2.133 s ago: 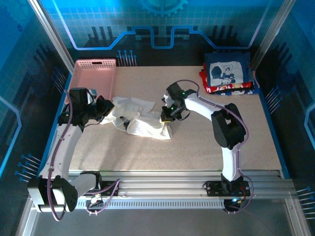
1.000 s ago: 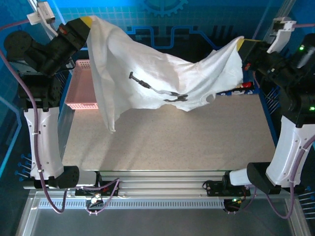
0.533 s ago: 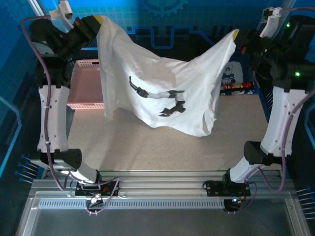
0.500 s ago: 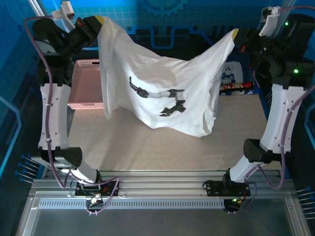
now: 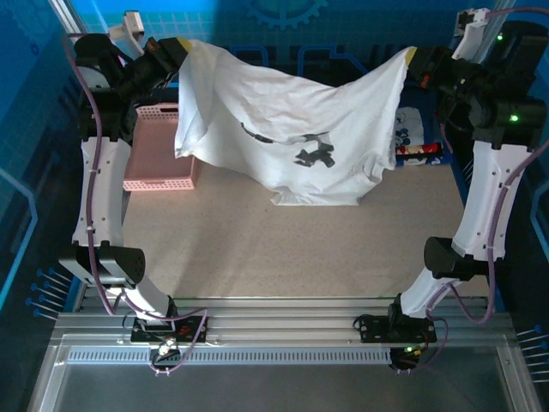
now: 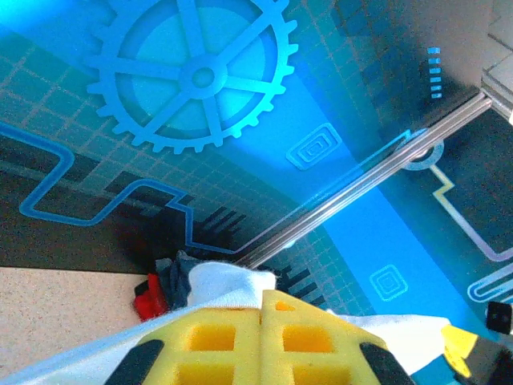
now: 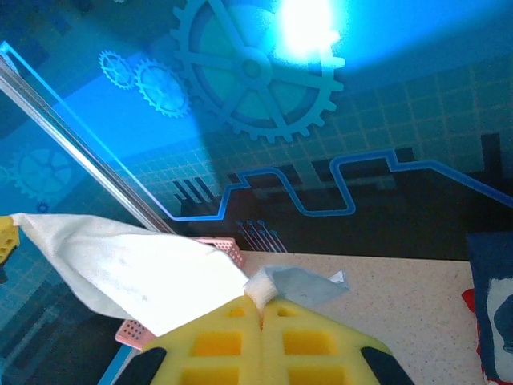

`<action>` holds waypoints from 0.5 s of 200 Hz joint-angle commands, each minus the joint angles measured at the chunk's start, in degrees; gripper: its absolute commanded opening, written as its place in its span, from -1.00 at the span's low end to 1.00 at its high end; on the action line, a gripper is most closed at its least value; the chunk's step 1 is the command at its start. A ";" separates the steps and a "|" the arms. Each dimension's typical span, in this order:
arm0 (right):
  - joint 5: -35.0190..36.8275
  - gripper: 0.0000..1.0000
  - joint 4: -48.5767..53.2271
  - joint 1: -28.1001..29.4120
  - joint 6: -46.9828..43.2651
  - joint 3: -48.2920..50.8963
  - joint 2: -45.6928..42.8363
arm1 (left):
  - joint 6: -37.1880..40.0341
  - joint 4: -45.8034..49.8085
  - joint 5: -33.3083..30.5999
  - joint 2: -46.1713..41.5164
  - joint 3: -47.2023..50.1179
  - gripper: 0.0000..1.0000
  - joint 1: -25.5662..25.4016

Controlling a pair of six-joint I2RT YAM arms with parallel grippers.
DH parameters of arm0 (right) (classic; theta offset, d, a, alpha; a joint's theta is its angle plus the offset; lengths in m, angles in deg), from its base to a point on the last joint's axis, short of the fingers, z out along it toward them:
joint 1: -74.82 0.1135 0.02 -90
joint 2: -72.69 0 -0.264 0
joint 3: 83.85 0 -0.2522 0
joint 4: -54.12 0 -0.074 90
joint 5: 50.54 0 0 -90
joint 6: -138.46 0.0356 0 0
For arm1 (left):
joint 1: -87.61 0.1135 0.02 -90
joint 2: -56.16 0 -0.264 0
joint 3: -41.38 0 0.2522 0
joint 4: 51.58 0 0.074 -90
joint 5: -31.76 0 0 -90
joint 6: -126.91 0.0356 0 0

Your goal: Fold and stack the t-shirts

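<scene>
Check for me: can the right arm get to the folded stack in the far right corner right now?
Probably not yet. The folded stack sits close beneath the right arm, but its jaws are shut on the white t-shirt, held aloft with the left arm.

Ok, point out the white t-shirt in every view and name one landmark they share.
Top external: the white t-shirt hangs spread across the upper middle.
Left wrist: a white fold at the bottom edge, near centre.
Right wrist: a white band at lower left, running up-left from bottom centre.
Shared landmark: the folded shirt stack.
</scene>
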 commanded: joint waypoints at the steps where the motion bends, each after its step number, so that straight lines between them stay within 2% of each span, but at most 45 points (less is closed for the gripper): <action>1: -1.42 -1.00 -1.19 -1.45 0.75 0.49 -5.78 | 4.61 0.83 2.28 -2.06 -2.36 -1.00 0.83; 34: -1.25 -1.00 -0.56 -3.47 0.39 6.08 -11.54 | 4.49 1.28 5.56 -4.72 1.82 -1.00 4.19; 67: -2.45 -1.00 1.63 -7.13 0.32 8.54 -15.47 | 3.61 2.00 13.61 -5.23 4.40 -1.00 8.21; 100: -3.94 -1.00 2.59 -9.23 0.76 8.53 -17.29 | 5.06 4.28 16.71 -5.40 5.39 -1.00 9.44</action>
